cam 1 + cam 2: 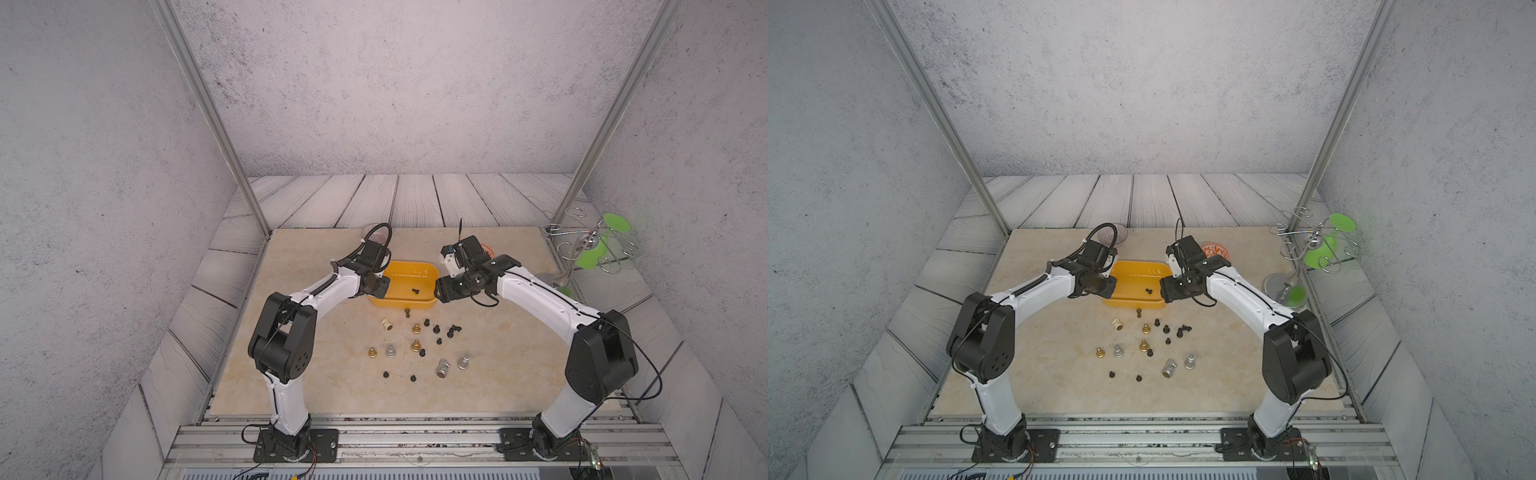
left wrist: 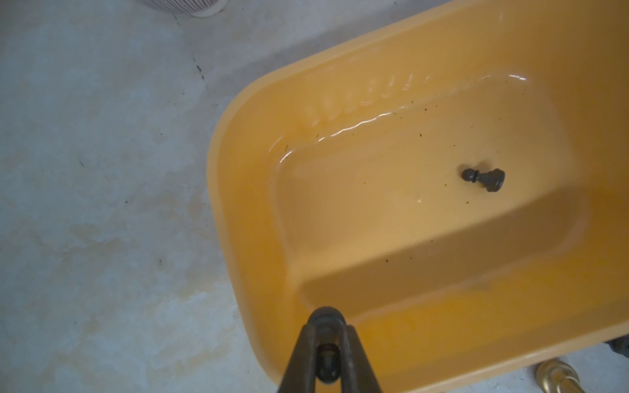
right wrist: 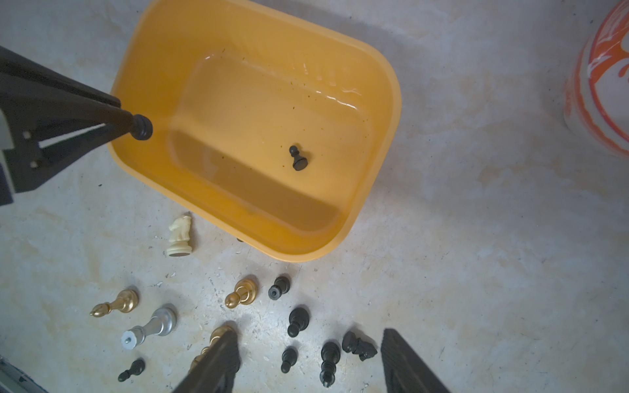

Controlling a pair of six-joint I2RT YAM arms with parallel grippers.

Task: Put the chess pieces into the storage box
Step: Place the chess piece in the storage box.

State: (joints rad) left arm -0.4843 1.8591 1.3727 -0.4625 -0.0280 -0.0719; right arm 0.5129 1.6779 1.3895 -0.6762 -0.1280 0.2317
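We see the left gripper (image 2: 327, 335) clamped on a small black chess piece (image 3: 143, 127) over the shallow yellow-orange plastic storage box (image 3: 391, 102); the right gripper (image 3: 309, 335) has its jaws apart.

Left claw (image 2: 326, 335) pinches black piece (image 3: 142, 126) — right claw (image 3: 308, 354) spread.

Soft even light, glare on the storage box (image 2: 340, 115) wall, wrist views slightly blurred.

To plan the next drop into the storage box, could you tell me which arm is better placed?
Left. The left gripper is shut on a black pawn over the edge of the storage box; the right gripper is open and empty above loose chess pieces.
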